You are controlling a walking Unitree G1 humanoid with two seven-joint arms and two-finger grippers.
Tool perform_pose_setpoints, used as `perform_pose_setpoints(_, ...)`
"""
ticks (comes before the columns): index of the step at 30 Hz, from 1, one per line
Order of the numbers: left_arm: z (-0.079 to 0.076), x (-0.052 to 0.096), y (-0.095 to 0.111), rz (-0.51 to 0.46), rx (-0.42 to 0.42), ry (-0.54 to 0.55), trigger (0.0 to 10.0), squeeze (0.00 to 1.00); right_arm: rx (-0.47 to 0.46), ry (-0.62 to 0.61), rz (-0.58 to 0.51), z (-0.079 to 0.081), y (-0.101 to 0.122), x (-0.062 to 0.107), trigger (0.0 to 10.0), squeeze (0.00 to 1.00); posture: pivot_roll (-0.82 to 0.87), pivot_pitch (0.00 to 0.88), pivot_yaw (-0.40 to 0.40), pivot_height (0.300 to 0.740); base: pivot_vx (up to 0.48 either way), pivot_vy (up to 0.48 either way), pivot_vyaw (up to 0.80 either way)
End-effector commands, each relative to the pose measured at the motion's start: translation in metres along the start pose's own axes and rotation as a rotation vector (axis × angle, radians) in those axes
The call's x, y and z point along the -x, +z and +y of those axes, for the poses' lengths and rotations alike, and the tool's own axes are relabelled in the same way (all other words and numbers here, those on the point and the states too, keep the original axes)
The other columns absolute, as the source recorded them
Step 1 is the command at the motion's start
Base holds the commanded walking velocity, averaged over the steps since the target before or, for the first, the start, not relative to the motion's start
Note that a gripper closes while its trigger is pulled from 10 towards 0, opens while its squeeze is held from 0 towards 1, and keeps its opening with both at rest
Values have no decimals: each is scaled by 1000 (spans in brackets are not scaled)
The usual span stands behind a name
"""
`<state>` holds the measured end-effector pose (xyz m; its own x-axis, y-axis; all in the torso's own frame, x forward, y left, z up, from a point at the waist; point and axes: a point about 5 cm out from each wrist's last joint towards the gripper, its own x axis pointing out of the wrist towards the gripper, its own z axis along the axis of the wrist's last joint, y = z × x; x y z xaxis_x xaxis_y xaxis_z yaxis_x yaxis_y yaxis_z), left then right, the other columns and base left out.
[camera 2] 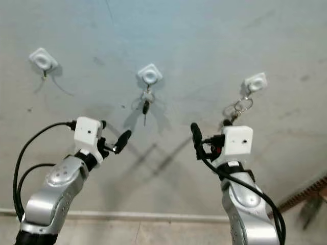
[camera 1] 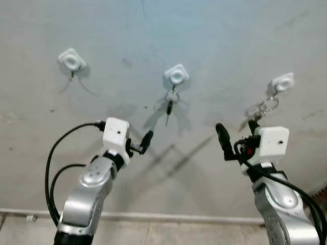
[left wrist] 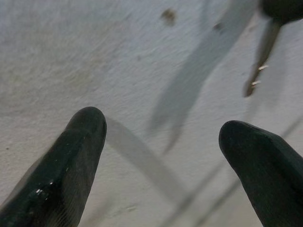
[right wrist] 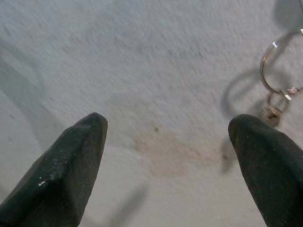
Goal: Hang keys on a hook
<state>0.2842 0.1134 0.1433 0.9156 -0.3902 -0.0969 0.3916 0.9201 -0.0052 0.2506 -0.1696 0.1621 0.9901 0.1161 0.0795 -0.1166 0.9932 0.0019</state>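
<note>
1. Nearest: left gripper, raised toward the wall, fingers spread with nothing between them, as seen in the left wrist view, where bare plaster fills the gap.
2. Beside it, on the robot's right: right gripper, likewise raised and spread, holding nothing; one black finger on either side of bare plaster in the right wrist view.
3. Just above and ahead of the left gripper, slightly to its right: black-headed key, hanging from the middle hook, long axis vertical, blade tip pointing down, tip visible at the edge of the left wrist view.
4. Just above the right gripper, close to its outer finger: bunch of key rings hanging from the right hook, drooping down and toward the gripper; rings seen next to one fingertip in the right wrist view.
5. Far up and to the left of the left gripper: left hook, with only a thin dark stub and shadow below it; too small to tell what hangs there.
6. Judgement: keys already on two hooks, both grippers free; right gripper nearer to its rings than left gripper to the black-headed key.
</note>
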Motion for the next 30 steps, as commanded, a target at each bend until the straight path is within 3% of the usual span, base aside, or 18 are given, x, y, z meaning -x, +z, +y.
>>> perform_pose_setpoints(1, 1, -1, 4, -13, -14, 1, 10000, 0, -1, 8, -15, 1, 4, -1, 10000, 0, 112, 0, -61, 740, 0, 0, 0)
perform_pose_setpoints(13, 3, 0, 3, -9, -27, 14, 10000, 0, -12, 16, -11, 3, 3, -3, 10000, 0, 112, 0, -59, 740, 0, 0, 0)
perform_pose_setpoints(30, 3, 0, 4, -9, -26, 12, 10000, 0, -15, 18, -14, 2, 4, -6, 10000, 0, 112, 0, -58, 740, -265, 0, 0)
